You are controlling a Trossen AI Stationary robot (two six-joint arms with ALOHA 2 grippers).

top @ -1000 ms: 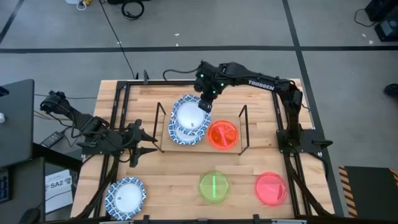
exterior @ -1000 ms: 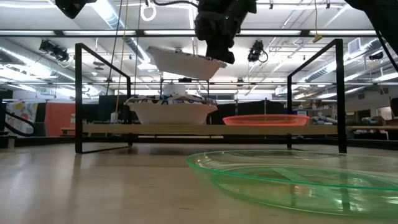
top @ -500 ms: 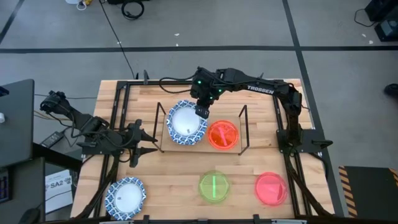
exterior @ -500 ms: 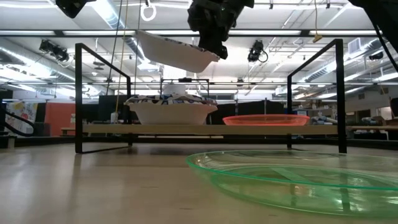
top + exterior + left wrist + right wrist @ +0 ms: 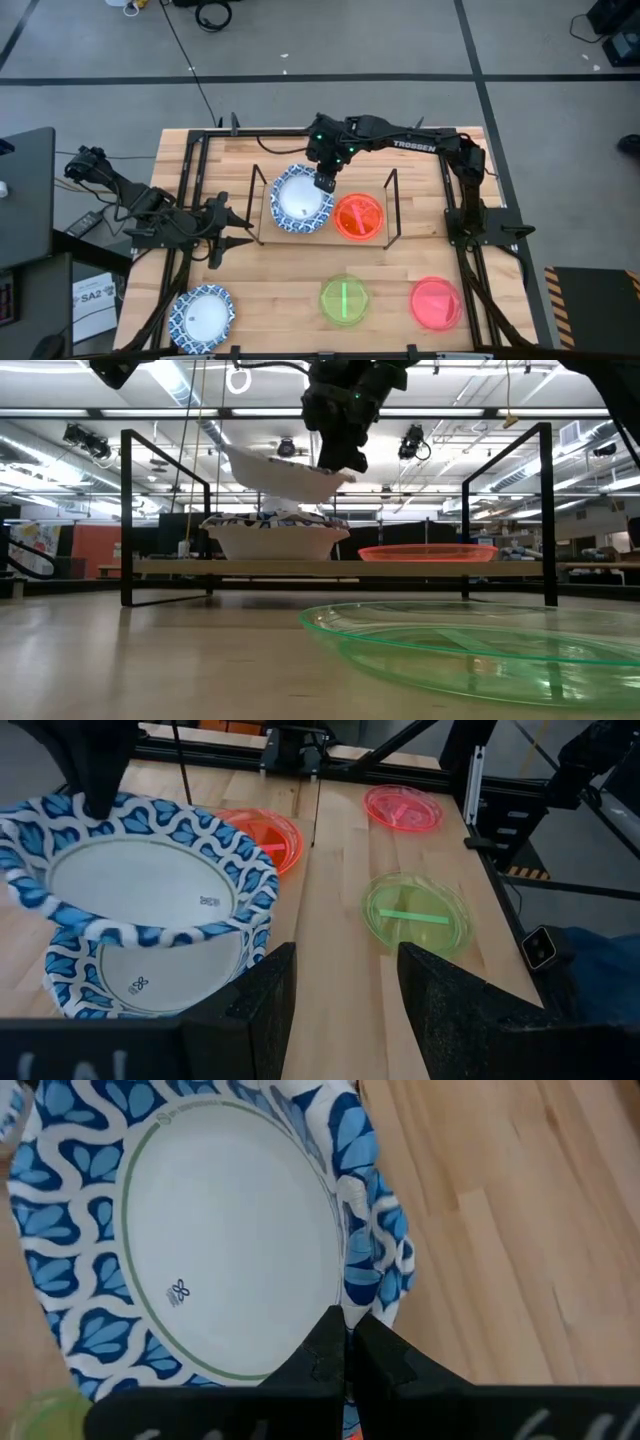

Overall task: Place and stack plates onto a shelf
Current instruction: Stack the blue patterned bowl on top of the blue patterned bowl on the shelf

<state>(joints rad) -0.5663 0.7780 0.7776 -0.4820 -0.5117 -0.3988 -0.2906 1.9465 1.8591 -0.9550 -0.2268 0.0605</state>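
Plate (image 5: 280,470), blue-rimmed, is pinched by its rim in your right gripper (image 5: 325,183), tilted and hanging just above the blue-rimmed stack (image 5: 275,538) at the shelf (image 5: 330,568) left end. Next: level it, lower, release. Left gripper (image 5: 240,231) spread, parked over the worktop (image 5: 280,280).

Shelf (image 5: 322,238) mid-table. On its left part a stacked plate (image 5: 275,538); a held plate (image 5: 301,197) tilted just above it. Another plate (image 5: 358,216) on shelf's right part. Three plates nearer the front edge: left (image 5: 203,318), centre (image 5: 344,299), right (image 5: 436,304).
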